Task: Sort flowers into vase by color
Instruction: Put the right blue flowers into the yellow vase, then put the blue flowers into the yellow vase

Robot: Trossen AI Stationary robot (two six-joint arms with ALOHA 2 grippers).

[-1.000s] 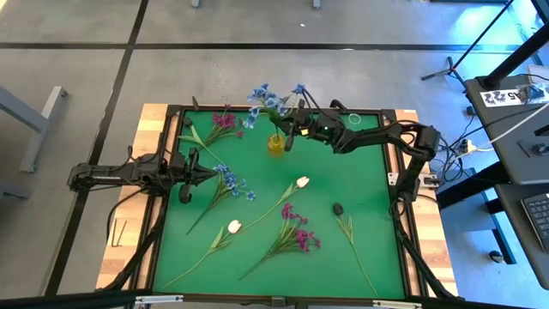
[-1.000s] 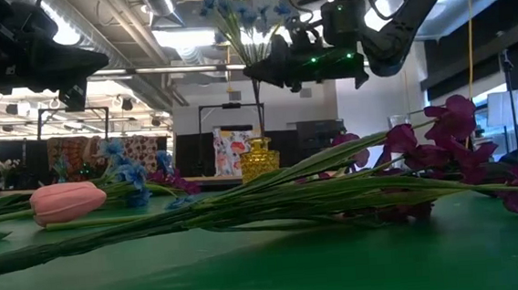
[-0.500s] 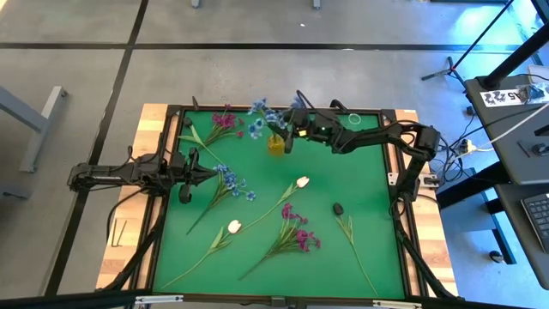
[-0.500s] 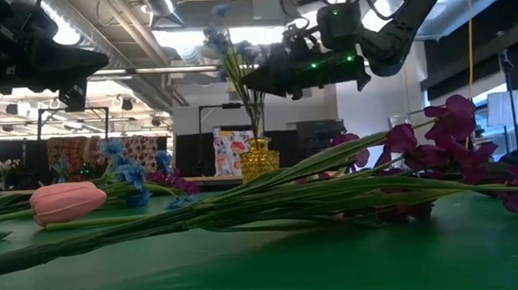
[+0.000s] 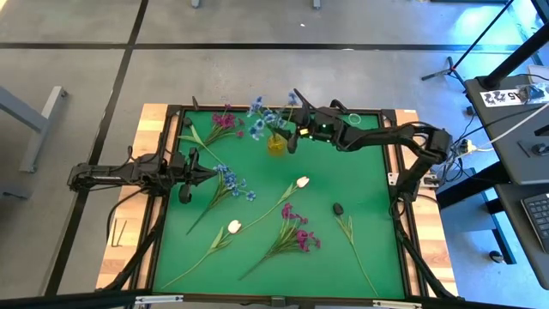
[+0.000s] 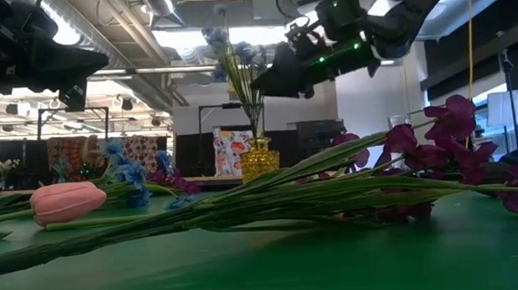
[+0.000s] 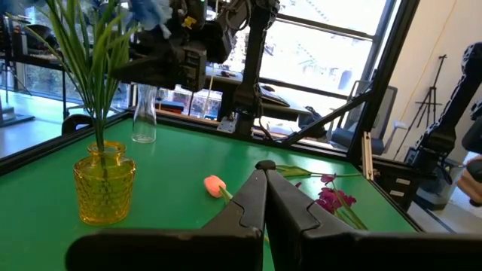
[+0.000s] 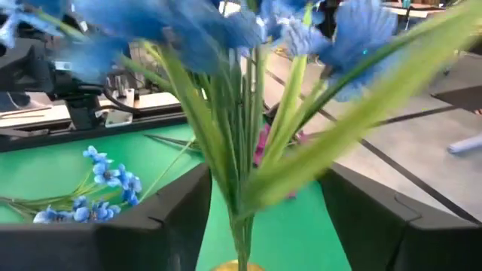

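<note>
A blue flower (image 5: pixel 261 118) stands with its stems in the yellow vase (image 5: pixel 275 144) at the table's far middle, its blossoms (image 6: pixel 230 48) leaning left. My right gripper (image 5: pixel 291 125) hovers open above and just right of the vase. Its fingers (image 8: pixel 175 218) stand on either side of the green stems (image 8: pixel 242 143) without holding them. My left gripper (image 5: pixel 211 174) waits shut at the table's left side, pointing level toward the right (image 7: pixel 265 172). More flowers lie flat on the green mat.
A clear vase (image 5: pixel 354 118) stands at the far right. On the mat lie a blue flower (image 5: pixel 228 182), two magenta ones (image 5: pixel 225 120) (image 5: pixel 296 233), two pink tulips (image 5: pixel 302 182) (image 5: pixel 234 227) and two dark ones (image 5: pixel 338 209).
My right gripper has opened and let go of the blue flower. The flower's stems have dropped down into the yellow vase, and it now stands there leaning left. The gripper has tipped slightly downward from level and drawn slightly back toward the table's right.
</note>
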